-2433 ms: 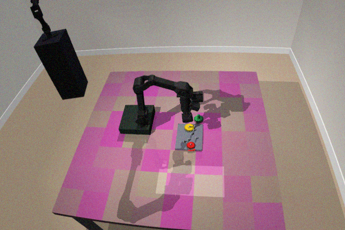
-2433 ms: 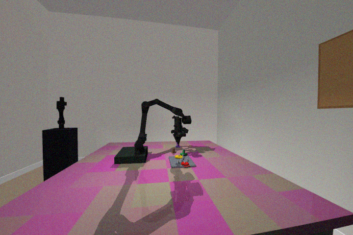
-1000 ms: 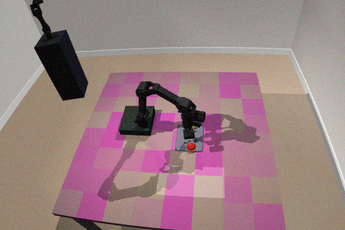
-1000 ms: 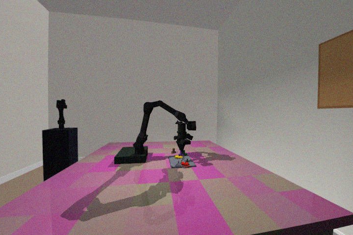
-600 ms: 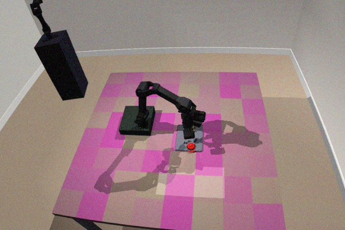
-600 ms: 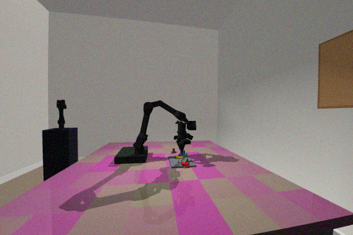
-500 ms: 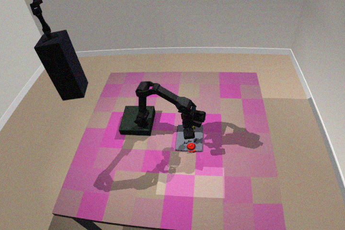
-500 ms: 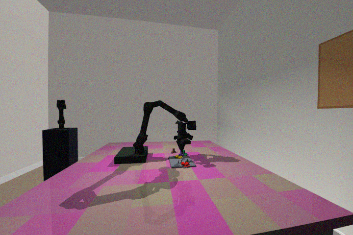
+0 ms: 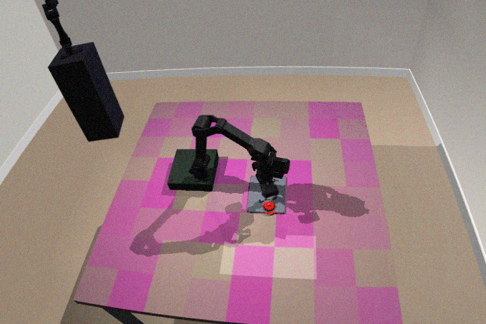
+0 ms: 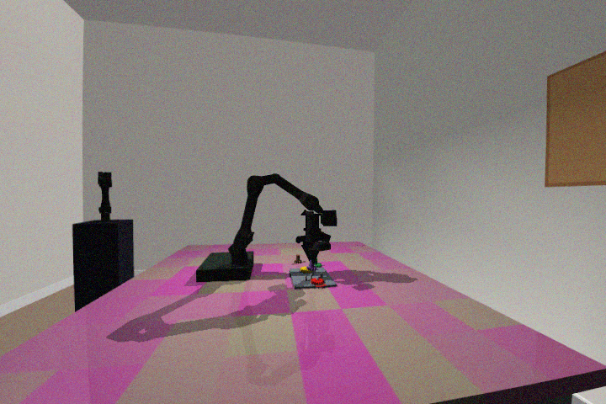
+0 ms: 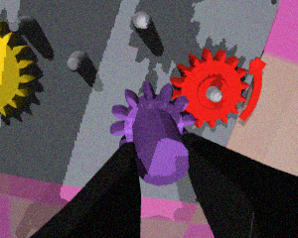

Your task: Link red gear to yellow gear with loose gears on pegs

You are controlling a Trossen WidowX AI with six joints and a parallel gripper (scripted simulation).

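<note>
Black tool (image 9: 269, 195) (image 10: 311, 262) (image 11: 159, 149) narrowly parted, purple toothed gear (image 10: 311, 268) (image 11: 154, 126) gripped | red toothed gear (image 9: 268, 207) (image 10: 317, 281) (image 11: 213, 89) seen at two o'clock in wrist view

In front of you there is a wide table with a patchwork top of pink and beige squares (image 9: 251, 302) (image 10: 361, 342), on which dark shadows and one brighter patch of light are lying. Around it you can see plain pale grey walls (image 9: 251, 38) (image 10: 227, 119), a white skirting strip (image 9: 270, 71) and a tan floor (image 9: 423, 229) (image 10: 27, 309). You find also a tall black box-shaped pedestal (image 9: 86, 95) (image 10: 96, 262) standing near the table, and a brown framed rectangular panel (image 10: 589, 124) on the right-hand wall of the exterior view.
</note>
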